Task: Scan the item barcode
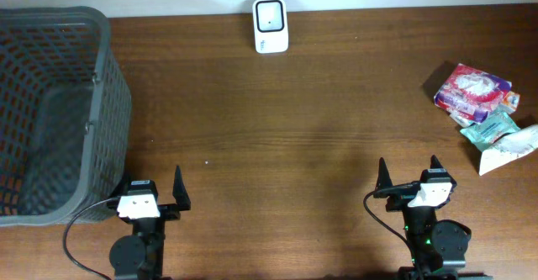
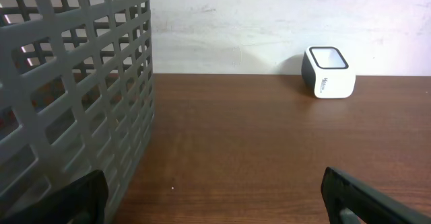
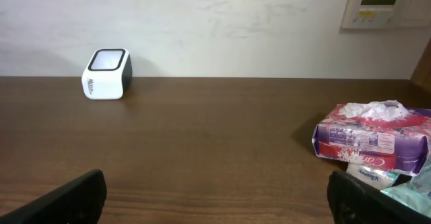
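Observation:
A white barcode scanner (image 1: 270, 25) with a dark window stands at the far middle of the table, also in the left wrist view as the scanner (image 2: 328, 72) and in the right wrist view as the scanner (image 3: 106, 74). Packaged items lie at the right: a red-and-purple pack (image 1: 472, 92) (image 3: 374, 139), a teal packet (image 1: 490, 129) and a white pouch (image 1: 508, 149). My left gripper (image 1: 152, 187) (image 2: 215, 197) is open over bare wood at the near left. My right gripper (image 1: 408, 172) (image 3: 215, 196) is open at the near right, well short of the items.
A tall grey mesh basket (image 1: 108, 103) (image 2: 74, 89) fills the left side, its corner close to my left gripper. A white wall runs behind the table's far edge. A wall panel (image 3: 382, 2) shows at the upper right of the right wrist view.

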You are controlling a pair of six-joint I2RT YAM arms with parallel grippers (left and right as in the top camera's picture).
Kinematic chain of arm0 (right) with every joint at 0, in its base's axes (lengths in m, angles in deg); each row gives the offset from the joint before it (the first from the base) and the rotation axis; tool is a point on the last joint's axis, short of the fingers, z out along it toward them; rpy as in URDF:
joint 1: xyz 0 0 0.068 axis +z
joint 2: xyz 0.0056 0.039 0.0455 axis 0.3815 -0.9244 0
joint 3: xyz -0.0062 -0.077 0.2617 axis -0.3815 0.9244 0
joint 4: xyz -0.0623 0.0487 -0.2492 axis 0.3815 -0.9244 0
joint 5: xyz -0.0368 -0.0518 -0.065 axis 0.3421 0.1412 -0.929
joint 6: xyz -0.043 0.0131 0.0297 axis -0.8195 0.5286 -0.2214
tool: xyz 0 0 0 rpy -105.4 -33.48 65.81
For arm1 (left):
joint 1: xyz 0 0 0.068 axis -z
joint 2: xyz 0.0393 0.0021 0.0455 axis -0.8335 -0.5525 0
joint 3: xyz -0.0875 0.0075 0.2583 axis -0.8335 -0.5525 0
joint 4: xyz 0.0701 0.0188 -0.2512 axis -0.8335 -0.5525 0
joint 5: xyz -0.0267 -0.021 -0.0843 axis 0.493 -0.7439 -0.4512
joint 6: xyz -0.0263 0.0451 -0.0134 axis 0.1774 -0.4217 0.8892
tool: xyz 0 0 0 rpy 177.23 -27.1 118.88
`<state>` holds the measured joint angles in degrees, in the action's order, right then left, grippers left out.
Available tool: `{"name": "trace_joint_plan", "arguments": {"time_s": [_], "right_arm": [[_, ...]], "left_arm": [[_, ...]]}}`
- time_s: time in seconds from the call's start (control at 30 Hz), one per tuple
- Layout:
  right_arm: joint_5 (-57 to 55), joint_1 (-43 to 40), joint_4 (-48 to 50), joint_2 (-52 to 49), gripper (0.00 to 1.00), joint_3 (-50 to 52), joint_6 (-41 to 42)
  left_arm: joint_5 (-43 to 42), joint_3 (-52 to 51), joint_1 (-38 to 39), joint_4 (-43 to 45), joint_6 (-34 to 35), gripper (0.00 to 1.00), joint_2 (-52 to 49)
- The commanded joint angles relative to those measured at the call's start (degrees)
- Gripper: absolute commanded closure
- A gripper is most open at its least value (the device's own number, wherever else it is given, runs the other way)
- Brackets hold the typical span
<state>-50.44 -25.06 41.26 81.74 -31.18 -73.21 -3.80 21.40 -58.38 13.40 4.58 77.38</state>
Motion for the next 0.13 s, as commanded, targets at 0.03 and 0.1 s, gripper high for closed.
{"name": "trace_joint_plan", "arguments": {"time_s": [0.03, 0.1], "right_arm": [[-0.09, 0.42, 0.07, 0.42, 0.01, 0.57, 0.22], [-0.09, 0.42, 0.07, 0.42, 0.01, 0.57, 0.22]], "left_arm": [[0.0, -0.46, -0.24, 0.15, -0.46, 0.01, 0.39], [0.0, -0.46, -0.24, 0.13, -0.46, 0.01, 0.39]]}}
